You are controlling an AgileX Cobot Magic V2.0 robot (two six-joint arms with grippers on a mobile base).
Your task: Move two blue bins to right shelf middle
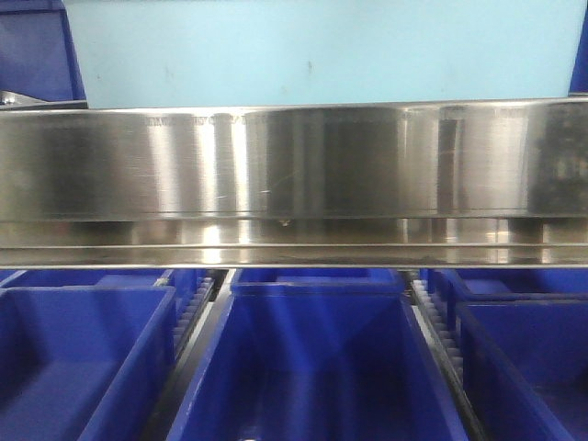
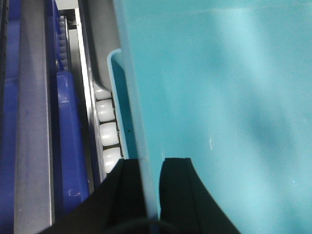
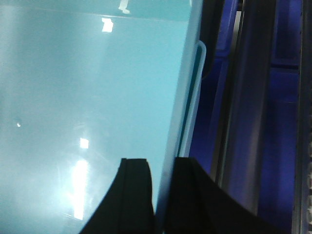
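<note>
Black left hand and right hand, each clamped on smooth sky-blue bin wall (glossy)

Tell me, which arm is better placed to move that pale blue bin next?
Neither alone. The left gripper straddles one wall of the pale blue bin, the right gripper the opposite wall, so probably both carry it together.

Left end effector: two black fingers straddle a side wall of the blue bin, one inside and one outside, jaws clamped against the wall.
Right end effector: same grip, one black finger on each side of a blue bin wall, jaws clamped.
Visible parts: fingers only, at the lower edge of each wrist view.
</note>
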